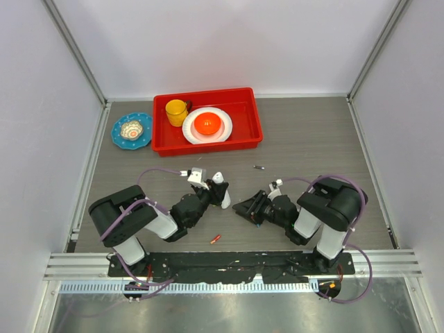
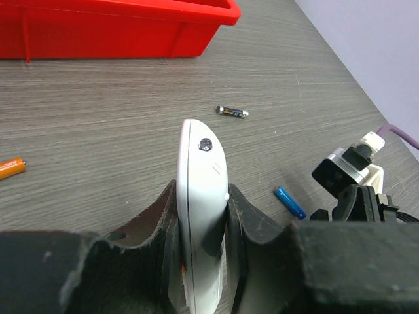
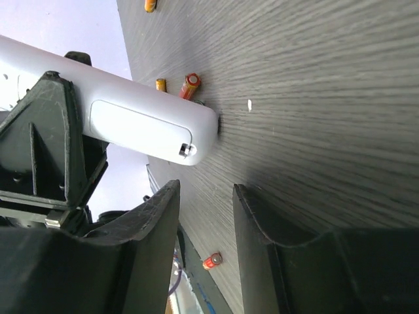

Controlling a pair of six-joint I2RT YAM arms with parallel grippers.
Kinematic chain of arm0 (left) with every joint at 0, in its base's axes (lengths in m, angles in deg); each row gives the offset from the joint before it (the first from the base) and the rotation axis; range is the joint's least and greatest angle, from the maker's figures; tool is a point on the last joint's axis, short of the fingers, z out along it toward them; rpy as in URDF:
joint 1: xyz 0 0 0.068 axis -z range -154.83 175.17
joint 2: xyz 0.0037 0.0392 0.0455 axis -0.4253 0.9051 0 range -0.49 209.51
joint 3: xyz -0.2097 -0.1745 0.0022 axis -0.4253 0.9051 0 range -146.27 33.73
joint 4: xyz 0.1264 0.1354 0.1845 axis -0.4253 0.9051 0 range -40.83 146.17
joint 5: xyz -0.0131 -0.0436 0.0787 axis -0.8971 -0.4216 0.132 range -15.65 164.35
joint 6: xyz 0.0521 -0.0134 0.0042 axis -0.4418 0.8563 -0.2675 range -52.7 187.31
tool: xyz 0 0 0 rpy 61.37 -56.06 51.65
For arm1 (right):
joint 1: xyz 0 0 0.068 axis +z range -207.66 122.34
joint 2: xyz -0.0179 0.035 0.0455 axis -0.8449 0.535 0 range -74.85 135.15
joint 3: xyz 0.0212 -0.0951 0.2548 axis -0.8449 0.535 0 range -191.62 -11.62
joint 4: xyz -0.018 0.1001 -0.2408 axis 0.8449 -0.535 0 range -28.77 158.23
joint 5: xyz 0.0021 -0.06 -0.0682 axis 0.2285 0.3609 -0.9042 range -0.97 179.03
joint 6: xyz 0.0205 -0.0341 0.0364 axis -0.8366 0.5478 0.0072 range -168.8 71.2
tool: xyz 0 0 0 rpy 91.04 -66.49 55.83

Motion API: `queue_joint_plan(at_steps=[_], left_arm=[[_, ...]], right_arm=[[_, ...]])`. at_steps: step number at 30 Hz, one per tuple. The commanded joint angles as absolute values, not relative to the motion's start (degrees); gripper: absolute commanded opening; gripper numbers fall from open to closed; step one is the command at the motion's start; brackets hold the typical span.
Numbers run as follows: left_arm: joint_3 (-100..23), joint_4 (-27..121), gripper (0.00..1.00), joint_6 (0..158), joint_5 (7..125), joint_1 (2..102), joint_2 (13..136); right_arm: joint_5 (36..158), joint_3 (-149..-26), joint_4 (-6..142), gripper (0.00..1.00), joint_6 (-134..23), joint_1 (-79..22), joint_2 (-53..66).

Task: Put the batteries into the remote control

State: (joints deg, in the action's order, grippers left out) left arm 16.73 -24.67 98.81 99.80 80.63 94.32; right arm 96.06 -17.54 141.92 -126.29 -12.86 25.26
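Note:
My left gripper is shut on the white remote control, holding it edge-on above the table; from above the remote lies across the fingertips. In the right wrist view the remote shows its white back cover in place. My right gripper is open and empty, its tips just short of the remote's rounded end. Batteries lie loose on the table: an orange one, a blue one, a red one near the front edge, and a red one beyond the remote.
A small dark grey cylinder lies past the remote. At the back stands a red tray with a yellow cup and a white plate carrying an orange bowl. A blue plate sits left of it.

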Motion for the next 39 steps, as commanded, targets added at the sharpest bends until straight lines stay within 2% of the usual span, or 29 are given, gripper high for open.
queue_joint_plan(at_steps=[1,11,21,26,30,39], left_arm=[[17.2,-39.5,0.0,98.9,100.5,80.8,94.9],[17.5,-39.4,0.0,99.4,99.8,80.8,95.0],[17.7,-39.5,0.0,99.6,99.6,80.8,94.9],[17.7,-39.5,0.0,99.8,99.7,80.8,95.2],[17.7,-39.5,0.0,100.0,99.7,80.8,95.3],[17.6,-39.5,0.0,100.3,99.4,80.8,95.3]], right_arm=[[96.9,-19.0,158.4,0.43,-128.5,-13.4,29.2],[96.8,-20.1,163.2,0.44,-129.0,-13.4,30.4],[96.2,-21.2,163.9,0.35,-129.5,-14.0,30.5],[96.9,-22.0,163.8,0.41,-129.6,-14.0,29.4],[96.9,-22.4,163.8,0.42,-129.9,-14.0,29.3],[96.9,-23.0,163.8,0.36,-130.4,-14.0,29.3]])
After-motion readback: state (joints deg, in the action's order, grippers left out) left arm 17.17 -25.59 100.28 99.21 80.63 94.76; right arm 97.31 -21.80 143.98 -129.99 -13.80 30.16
